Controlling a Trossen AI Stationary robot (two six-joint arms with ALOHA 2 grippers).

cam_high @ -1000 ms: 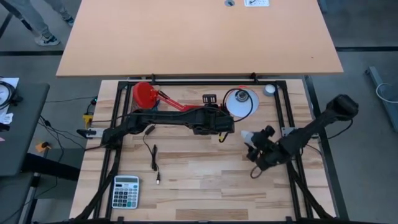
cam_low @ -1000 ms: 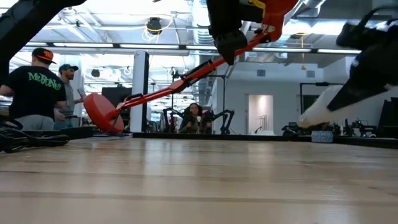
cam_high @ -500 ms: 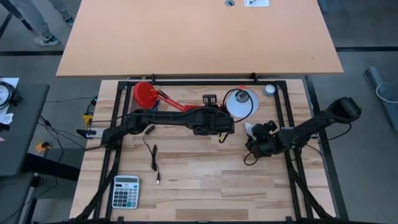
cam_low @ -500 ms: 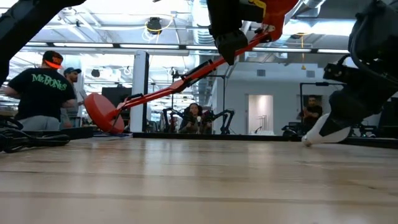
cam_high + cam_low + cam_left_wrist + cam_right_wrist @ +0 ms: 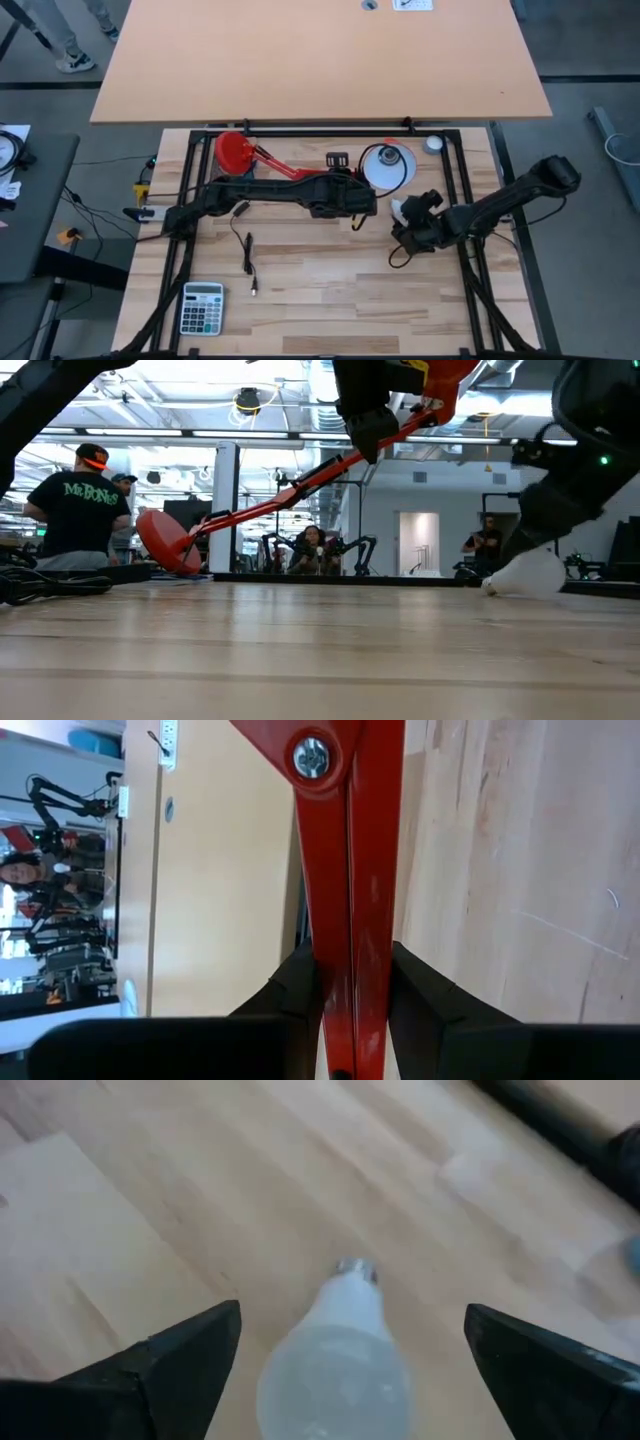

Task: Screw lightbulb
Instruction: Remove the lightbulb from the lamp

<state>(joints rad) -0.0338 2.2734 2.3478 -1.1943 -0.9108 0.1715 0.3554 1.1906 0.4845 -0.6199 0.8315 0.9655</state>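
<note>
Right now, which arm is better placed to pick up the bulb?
Right. The right gripper is open, its jaws on either side of the bulb lying on the table. The left gripper is shut on the red lamp arm.

Left gripper [image 5: 352,1010] fingers [image 5: 300,985] clamp red lamp arm [image 5: 350,900] — table [image 5: 520,870] beyond.

Lightbulb [image 5: 399,209] right of lamp arm [image 5: 290,172] (calculator [image 5: 202,307] front-left).

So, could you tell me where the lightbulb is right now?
In the high view the lightbulb lies on the table's right half, just below the red lamp's shade, between the open fingers of the right gripper.
</note>
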